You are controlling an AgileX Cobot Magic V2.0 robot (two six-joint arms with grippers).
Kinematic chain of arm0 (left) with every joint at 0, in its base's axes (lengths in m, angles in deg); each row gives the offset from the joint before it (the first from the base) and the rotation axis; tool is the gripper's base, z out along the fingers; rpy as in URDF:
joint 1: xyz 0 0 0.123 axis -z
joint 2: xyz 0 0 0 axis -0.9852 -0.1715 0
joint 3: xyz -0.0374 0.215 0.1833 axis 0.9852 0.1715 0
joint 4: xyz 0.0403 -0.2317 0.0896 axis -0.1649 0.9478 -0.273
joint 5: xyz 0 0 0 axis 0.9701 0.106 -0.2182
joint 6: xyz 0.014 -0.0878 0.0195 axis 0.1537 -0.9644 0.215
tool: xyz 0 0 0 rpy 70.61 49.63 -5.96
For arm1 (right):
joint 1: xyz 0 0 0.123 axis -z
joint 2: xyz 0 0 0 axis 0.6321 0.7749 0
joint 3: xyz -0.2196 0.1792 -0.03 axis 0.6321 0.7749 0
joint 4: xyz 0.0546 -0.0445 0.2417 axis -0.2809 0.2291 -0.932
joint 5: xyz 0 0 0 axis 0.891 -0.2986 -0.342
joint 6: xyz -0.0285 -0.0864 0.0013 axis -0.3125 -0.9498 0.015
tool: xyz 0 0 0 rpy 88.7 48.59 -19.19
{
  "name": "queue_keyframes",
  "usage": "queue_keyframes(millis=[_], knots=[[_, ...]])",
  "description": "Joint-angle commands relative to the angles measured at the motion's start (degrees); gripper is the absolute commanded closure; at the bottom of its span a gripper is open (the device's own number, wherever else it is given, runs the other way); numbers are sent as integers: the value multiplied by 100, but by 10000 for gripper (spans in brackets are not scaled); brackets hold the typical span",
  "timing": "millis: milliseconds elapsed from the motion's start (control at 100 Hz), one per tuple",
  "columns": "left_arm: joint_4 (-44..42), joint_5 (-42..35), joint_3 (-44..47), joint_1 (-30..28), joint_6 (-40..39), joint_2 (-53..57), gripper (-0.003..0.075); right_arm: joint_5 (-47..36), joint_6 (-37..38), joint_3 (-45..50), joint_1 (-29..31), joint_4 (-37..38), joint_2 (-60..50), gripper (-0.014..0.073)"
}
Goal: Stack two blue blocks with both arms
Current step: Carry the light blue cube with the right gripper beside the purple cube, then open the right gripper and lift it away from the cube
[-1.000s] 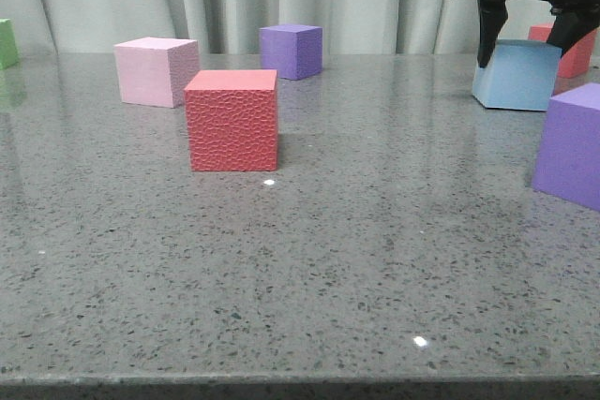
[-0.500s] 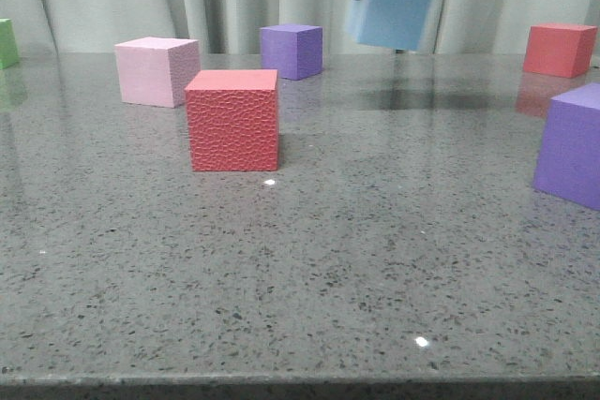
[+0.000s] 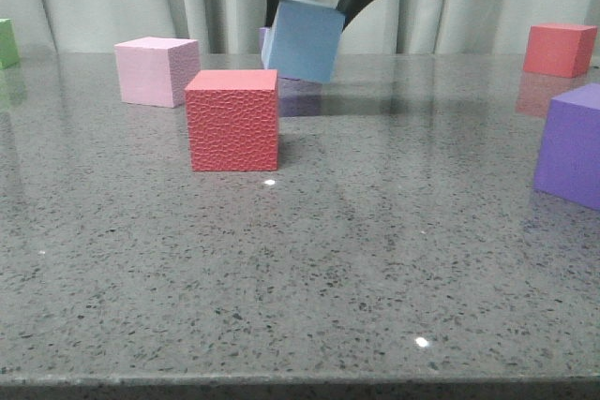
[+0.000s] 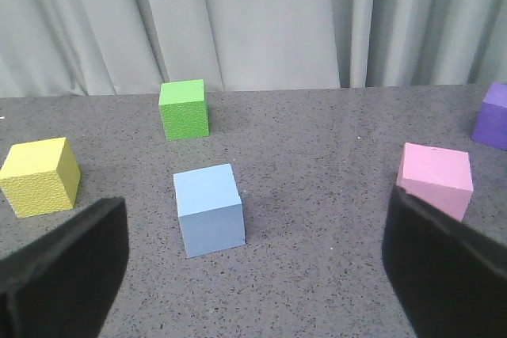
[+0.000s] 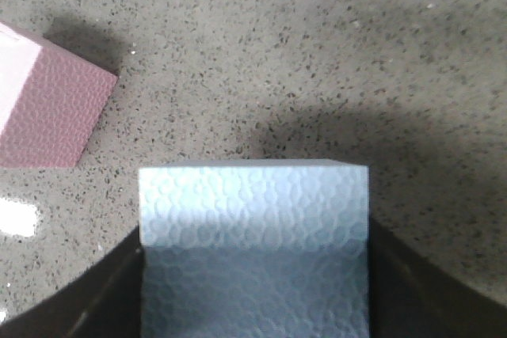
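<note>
My right gripper [image 3: 311, 5] is shut on one pale blue block [image 3: 302, 39] and holds it tilted, off the table, at the back middle, just behind and right of the red textured cube [image 3: 232, 119]. In the right wrist view the block [image 5: 253, 227] fills the space between the black fingers [image 5: 103, 298] of the gripper [image 5: 253, 290]. The second blue block [image 4: 209, 210] rests on the table in the left wrist view, ahead of my left gripper [image 4: 253, 275], which is wide open and empty. The left gripper is out of the front view.
A pink cube [image 3: 155, 70] stands back left, a green cube [image 3: 7, 42] at the far left edge, a purple cube [image 3: 572, 147] at the right edge, a red cube [image 3: 560, 49] back right. In the left wrist view a green [image 4: 184, 108], a yellow [image 4: 40, 176] and a pink cube [image 4: 437, 180] surround the blue block.
My right gripper has lifted the blue block from the far right, carried it left across the back, and now holds it lower, behind the red textured cube.
</note>
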Motion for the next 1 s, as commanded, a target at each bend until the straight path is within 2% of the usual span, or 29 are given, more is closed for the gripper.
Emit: queue_keyframes(millis=[0,260,310,430,480,600,850,990], knots=[[47,-400,-209,-20,-18,-17,101,-302,84,-199,7,23,-281,279],[47,-400,-209,-20,-18,-17,101,-334,84,-199,7,17,-131,266],[47,-400,-209,-20,-18,-17,101,-334,84,-199,7,10,-123,226],[47,-400,-209,-20,-18,-17,101,-385,84,-199,7,-82,-123,20],[47,-400,-209,-20,-18,-17,101,-379,84,-199,7,-138,-123,-28],[47,-400,-209,-20,-18,-17,101,-414,84,-199,7,-151,-129,6],[-29,-354,-212,-20,-114,-17,101,-168,-184,-199,0,-145,-413,6],[-708,-171,-399,-96,-1017,-191,101,67,-277,-167,-28,-131,-673,6]])
